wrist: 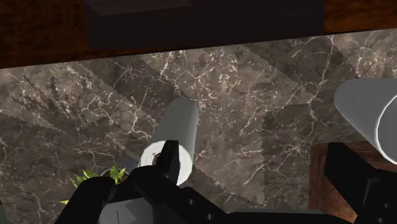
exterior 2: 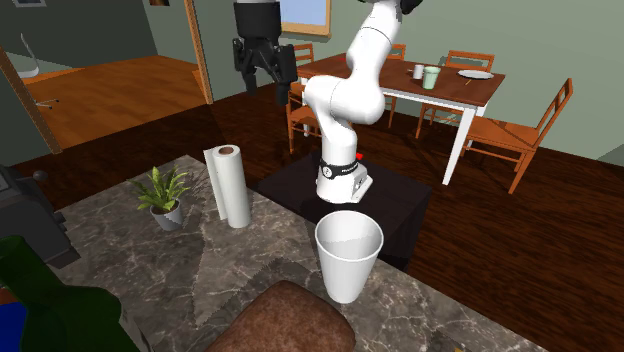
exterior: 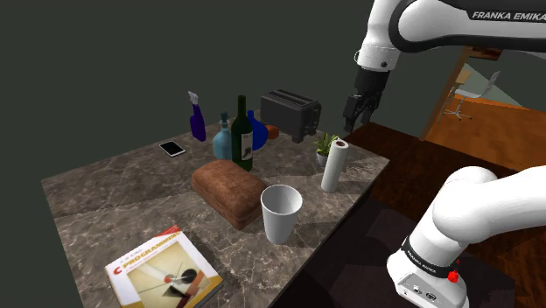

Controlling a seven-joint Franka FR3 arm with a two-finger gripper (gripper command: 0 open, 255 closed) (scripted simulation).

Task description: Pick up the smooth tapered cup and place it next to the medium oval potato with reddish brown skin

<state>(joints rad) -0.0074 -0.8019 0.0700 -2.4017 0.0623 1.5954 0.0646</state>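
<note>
The white tapered cup (exterior: 281, 213) stands upright near the marble counter's (exterior: 114, 201) front edge, just in front of a big brown loaf-shaped block (exterior: 230, 190). It also appears in the second exterior view (exterior 2: 348, 255) and beside one finger in the wrist view (wrist: 366, 114). A small reddish-brown oval potato (exterior: 273, 132) lies far back, next to the dark toaster (exterior: 290, 114). My black gripper (exterior: 353, 122) (exterior 2: 262, 85) (wrist: 257, 165) hangs high above the counter, over the paper towel roll and well apart from the cup. Its fingers are open and hold nothing.
An upright paper towel roll (exterior: 333, 164) (wrist: 173, 137) and a small potted plant (exterior: 325, 147) (exterior 2: 164, 195) stand below the gripper. A dark wine bottle (exterior: 242, 136), blue bottles, a spray bottle (exterior: 197, 118), a phone (exterior: 172, 149) and a book (exterior: 164, 269) share the counter.
</note>
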